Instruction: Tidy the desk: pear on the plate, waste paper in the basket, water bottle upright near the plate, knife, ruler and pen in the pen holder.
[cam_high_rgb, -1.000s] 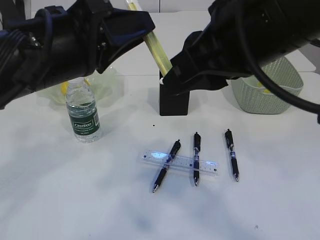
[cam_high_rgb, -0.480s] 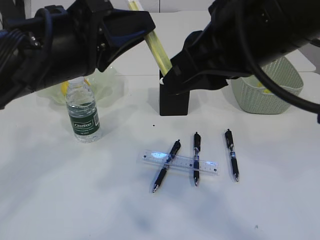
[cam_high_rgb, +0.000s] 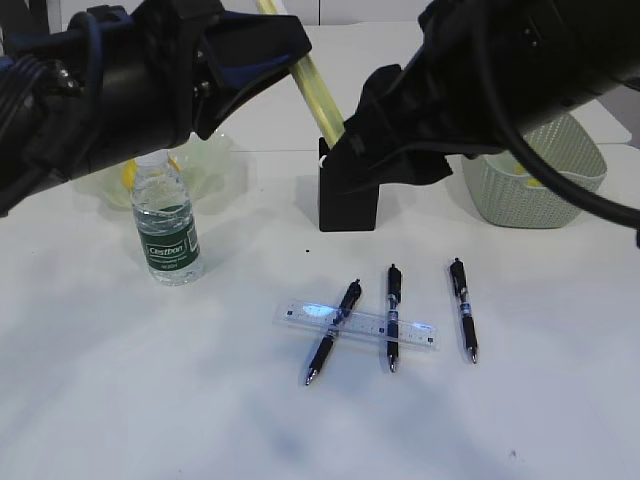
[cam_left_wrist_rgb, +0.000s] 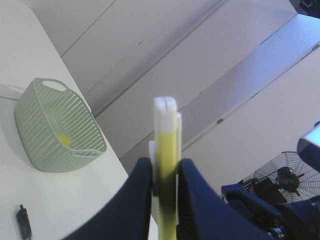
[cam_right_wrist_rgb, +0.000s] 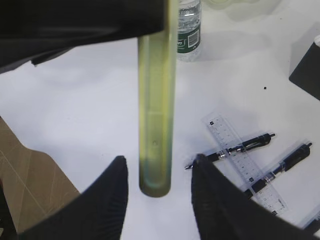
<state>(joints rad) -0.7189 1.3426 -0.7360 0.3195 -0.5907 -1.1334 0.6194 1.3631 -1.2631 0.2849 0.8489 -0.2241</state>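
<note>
My left gripper (cam_left_wrist_rgb: 166, 167) is shut on the slim yellow knife (cam_left_wrist_rgb: 167, 150), which slants through the air (cam_high_rgb: 318, 95) down toward the black pen holder (cam_high_rgb: 347, 205). Open around the knife's lower end (cam_right_wrist_rgb: 156, 115), my right gripper (cam_right_wrist_rgb: 160, 165) has both fingers standing clear of it. The clear ruler (cam_high_rgb: 360, 322) lies on the desk over two pens (cam_high_rgb: 333, 330) (cam_high_rgb: 392, 315), with a third pen (cam_high_rgb: 463, 305) to their right. The water bottle (cam_high_rgb: 166, 225) stands upright by the green plate (cam_high_rgb: 215, 160). A yellow patch of the pear (cam_high_rgb: 127, 178) shows behind the bottle. Yellow waste paper (cam_left_wrist_rgb: 62, 140) lies in the basket (cam_high_rgb: 530, 190).
Both black arms cross above the back half of the desk and hide much of the plate and basket. The pen holder's corner (cam_right_wrist_rgb: 307, 70) shows at the right wrist view's edge. The desk's edge and brown floor (cam_right_wrist_rgb: 30, 175) lie at lower left there.
My right gripper's jaws have spread off the knife's lower end. The left gripper keeps its hold, and the knife has barely moved.
</note>
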